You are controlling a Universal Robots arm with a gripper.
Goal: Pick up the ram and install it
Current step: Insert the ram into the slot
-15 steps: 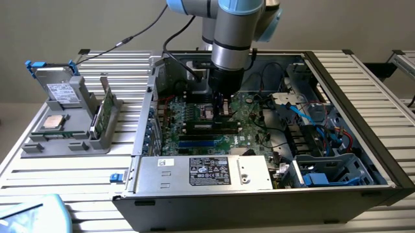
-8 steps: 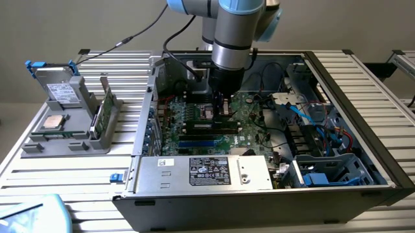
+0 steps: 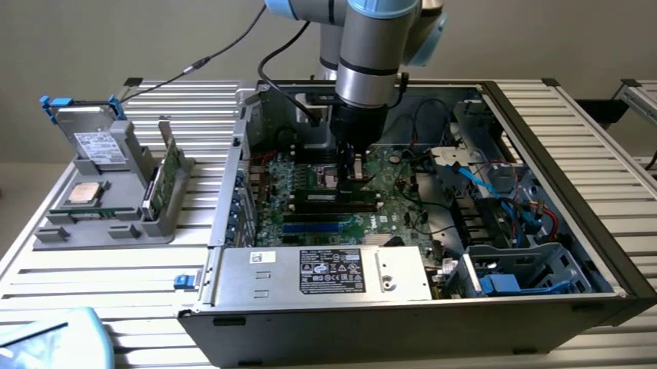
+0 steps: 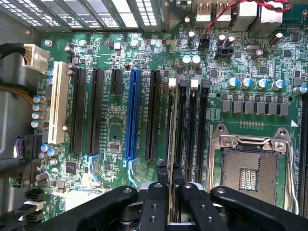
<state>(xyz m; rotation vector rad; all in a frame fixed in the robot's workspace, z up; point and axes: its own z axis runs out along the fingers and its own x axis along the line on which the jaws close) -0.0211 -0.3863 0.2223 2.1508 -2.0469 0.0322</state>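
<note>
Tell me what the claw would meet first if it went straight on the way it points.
Probably the memory slots, right beneath the ram the claw grips; which slot is unclear.

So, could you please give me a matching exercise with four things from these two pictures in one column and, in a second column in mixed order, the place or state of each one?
Things:
1. ram
2. processor socket
3. power supply
4. grey parts holder

Places or states:
A. outside the computer case, at the exterior view's left
B. clamped edge-on between the jaws, above the memory slots
C. empty, with a metal frame around it
D. silver labelled box inside the case

Pairs: 1-B, 2-C, 3-D, 4-A.
</note>
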